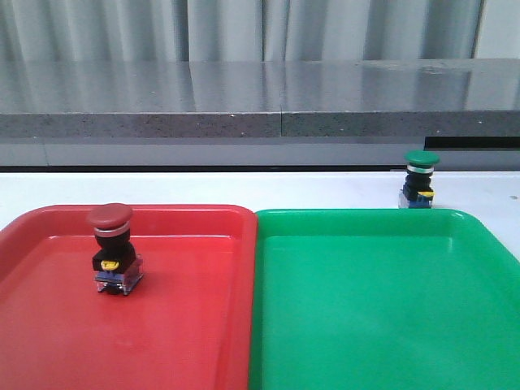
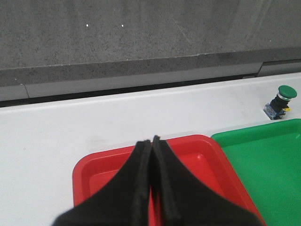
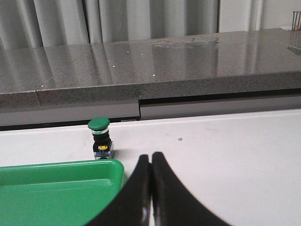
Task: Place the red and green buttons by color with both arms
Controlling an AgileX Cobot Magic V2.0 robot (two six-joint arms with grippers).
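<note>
The red button [image 1: 115, 248] stands upright inside the red tray [image 1: 203, 325], left of its middle. The green button [image 1: 419, 179] stands upright on the white table just behind the far right corner of the green tray [image 1: 382, 309]; it also shows in the left wrist view [image 2: 281, 101] and the right wrist view [image 3: 100, 138]. My left gripper [image 2: 151, 140] is shut and empty above the red tray [image 2: 89, 169]; the red button is hidden in that view. My right gripper [image 3: 150, 156] is shut and empty over the table beside the green tray [image 3: 56, 188], short of the green button. Neither gripper shows in the front view.
The two trays lie side by side, touching, at the front of the white table [image 1: 244, 185]. A grey stone counter [image 1: 260, 101] with a raised edge runs along the back, behind it a curtain.
</note>
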